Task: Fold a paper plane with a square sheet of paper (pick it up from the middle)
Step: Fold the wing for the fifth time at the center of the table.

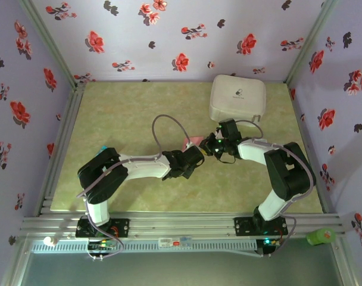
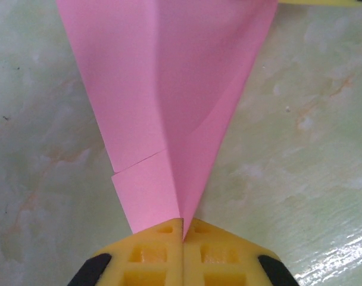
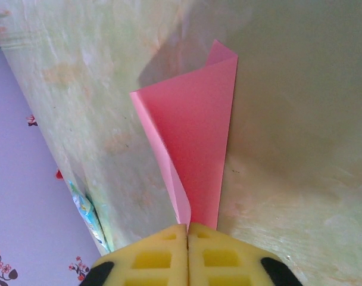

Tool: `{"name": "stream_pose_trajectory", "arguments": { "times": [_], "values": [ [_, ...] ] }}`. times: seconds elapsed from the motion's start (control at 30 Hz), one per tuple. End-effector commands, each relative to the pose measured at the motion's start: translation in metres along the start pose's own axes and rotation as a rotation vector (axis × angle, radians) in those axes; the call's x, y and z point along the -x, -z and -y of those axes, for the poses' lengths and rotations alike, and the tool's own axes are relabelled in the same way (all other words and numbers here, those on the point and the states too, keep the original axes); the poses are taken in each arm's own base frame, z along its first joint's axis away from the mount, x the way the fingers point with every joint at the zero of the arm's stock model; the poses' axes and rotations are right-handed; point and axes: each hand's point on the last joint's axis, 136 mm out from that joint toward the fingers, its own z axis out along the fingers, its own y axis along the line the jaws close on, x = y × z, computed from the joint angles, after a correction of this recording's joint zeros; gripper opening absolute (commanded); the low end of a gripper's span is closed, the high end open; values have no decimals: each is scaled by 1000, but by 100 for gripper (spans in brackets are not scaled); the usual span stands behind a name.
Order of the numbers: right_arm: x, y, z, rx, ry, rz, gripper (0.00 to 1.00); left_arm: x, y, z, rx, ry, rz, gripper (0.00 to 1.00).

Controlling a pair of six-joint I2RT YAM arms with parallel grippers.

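The square sheet of paper is folded into a slim, pointed paper plane (image 1: pixel 194 140) of pink paper, held just above the middle of the table between the two arms. My left gripper (image 2: pixel 183 229) is shut on its narrow tip, and the folded wings (image 2: pixel 169 89) spread away from the yellow pads with a centre crease. My right gripper (image 3: pixel 187 229) is shut on the other end, where the paper plane (image 3: pixel 196 131) stands up with one layer curling to the left. In the top view the left gripper (image 1: pixel 197 152) and right gripper (image 1: pixel 209 145) almost meet.
A white rounded-square case (image 1: pixel 237 98) lies at the back right of the green table (image 1: pixel 121 119), just behind the right arm. Flowered walls close in three sides. A green object (image 1: pixel 321 236) sits outside the frame at the near right.
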Motion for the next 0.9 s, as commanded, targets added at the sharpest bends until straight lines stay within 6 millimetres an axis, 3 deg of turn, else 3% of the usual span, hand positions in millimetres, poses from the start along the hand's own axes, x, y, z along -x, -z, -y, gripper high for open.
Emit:
{"name": "stream_pose_trajectory", "arguments": {
  "times": [0.0, 0.13, 0.3, 0.5, 0.87],
  "values": [
    [7, 12, -11, -3, 40, 43, 15, 0, 3, -4, 25, 23, 7, 3],
    [12, 25, -5, -63, 85, 91, 30, 1, 4, -5, -15, 86, 21, 1],
    [19, 45, -2, -112, 133, 172, 41, 4, 4, -5, -117, 199, 45, 0],
    [24, 56, -2, -119, 151, 229, 41, 5, 2, -8, -226, 331, 70, 0],
    [22, 48, -4, -86, 148, 195, 40, 7, 1, -8, -436, 487, 118, 0]
  ]
}}
